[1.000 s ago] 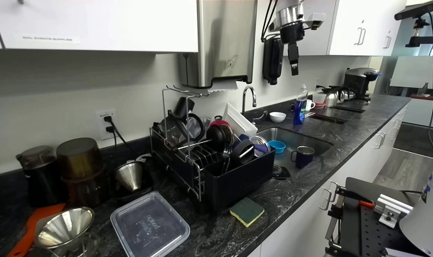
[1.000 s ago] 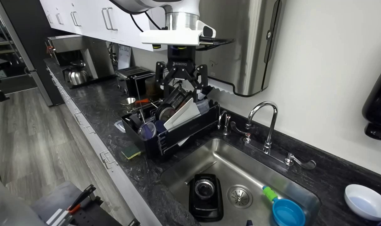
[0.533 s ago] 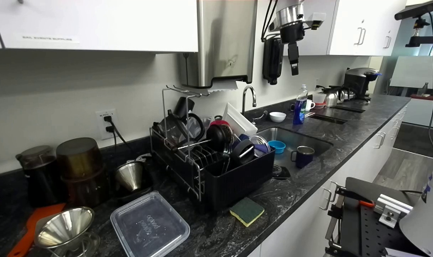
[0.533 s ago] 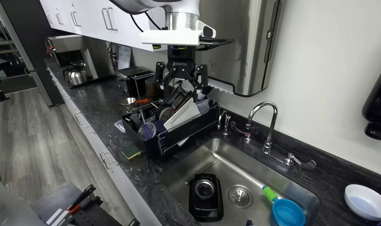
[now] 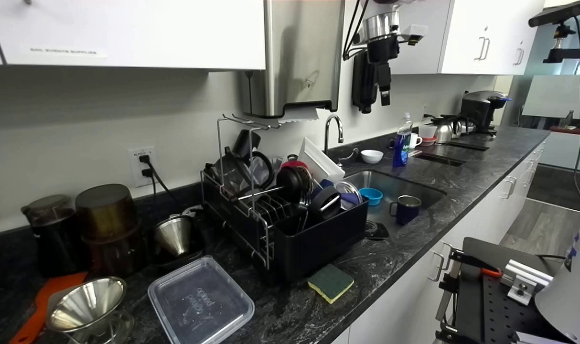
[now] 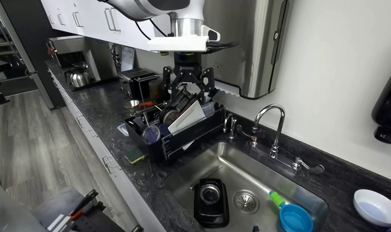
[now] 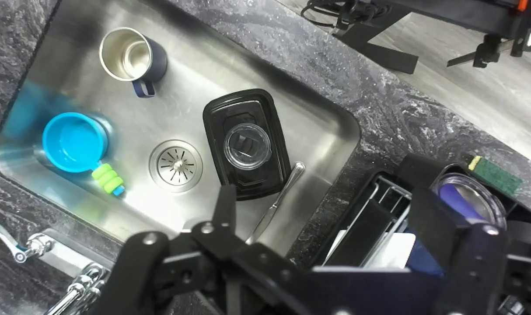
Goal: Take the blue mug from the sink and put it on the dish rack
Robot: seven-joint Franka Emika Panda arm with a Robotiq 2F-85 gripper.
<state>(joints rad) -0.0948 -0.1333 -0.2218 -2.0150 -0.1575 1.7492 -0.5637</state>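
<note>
The blue mug (image 5: 408, 210) stands upright in the sink, its metal rim and handle showing. In the wrist view the mug (image 7: 158, 61) is at the upper left of the steel sink (image 7: 186, 113), with its handle toward the drain. In an exterior view only a bit of its handle (image 6: 256, 229) shows at the bottom edge. The black dish rack (image 5: 318, 246) stands beside the sink, loaded with dishes; it also shows in an exterior view (image 6: 198, 129). My gripper (image 6: 188, 96) is open and empty, high above the counter, away from the mug. The wrist view shows its fingers (image 7: 326, 197) spread wide.
The sink also holds a blue cup with a green handle (image 7: 74, 142), a black container (image 7: 256, 183) with a clear lid on it, and a knife (image 7: 276, 203). The faucet (image 6: 276, 129), a white bowl (image 6: 377, 207) and a soap bottle (image 5: 402, 143) stand around it. A sponge (image 5: 331, 283) lies before the rack.
My gripper has moved slightly lower. It shifted a little left in an exterior view and a little right in an exterior view. It stays open; the mug and dishes have not moved.
</note>
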